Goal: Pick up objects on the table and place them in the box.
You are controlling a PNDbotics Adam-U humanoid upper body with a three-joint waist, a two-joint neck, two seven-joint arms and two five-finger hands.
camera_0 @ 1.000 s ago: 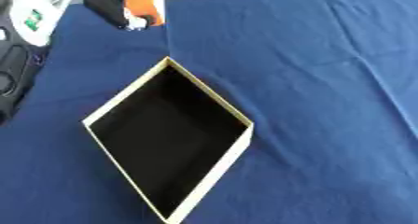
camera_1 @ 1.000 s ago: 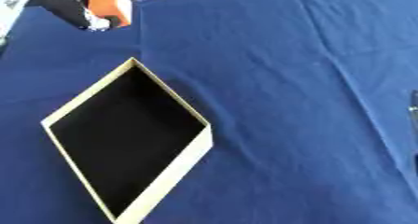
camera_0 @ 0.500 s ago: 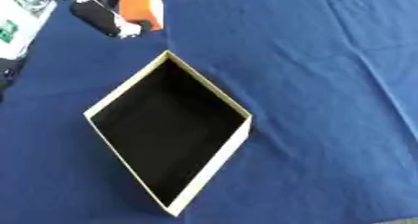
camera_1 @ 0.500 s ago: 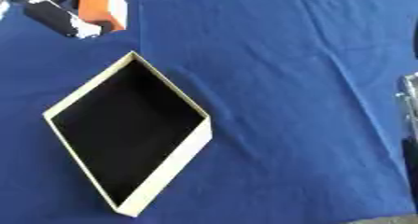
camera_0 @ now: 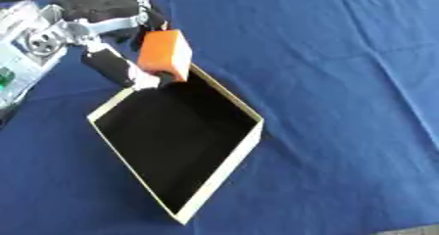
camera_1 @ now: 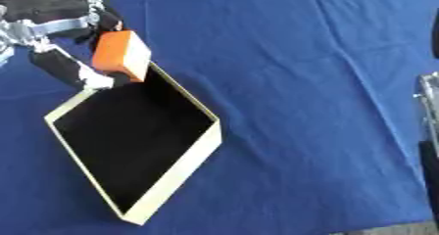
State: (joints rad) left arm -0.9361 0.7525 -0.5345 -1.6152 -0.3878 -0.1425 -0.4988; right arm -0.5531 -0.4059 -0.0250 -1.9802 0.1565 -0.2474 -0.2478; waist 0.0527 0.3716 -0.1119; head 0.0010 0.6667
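An orange block (camera_0: 164,55) hangs just above the far corner of the open box (camera_0: 219,172), which has a cream rim and a black inside. My left hand (camera_0: 109,22) comes in from the upper left and is shut on the block, with one dark finger (camera_0: 114,68) reaching down beside the box's corner. Nothing shows inside the box. At the right edge of the right eye view only a silver and black sliver of my right hand (camera_1: 426,98) is in sight, and its fingers are hidden.
A blue cloth (camera_0: 343,82) covers the table, creased on the right. A white and grey part of my left arm shows at the left edge. The table's front edge (camera_0: 411,227) shows at the lower right corner.
My left hand has carried the orange block from the far left to the box's far corner. The whole picture has shifted, so the camera has moved too.
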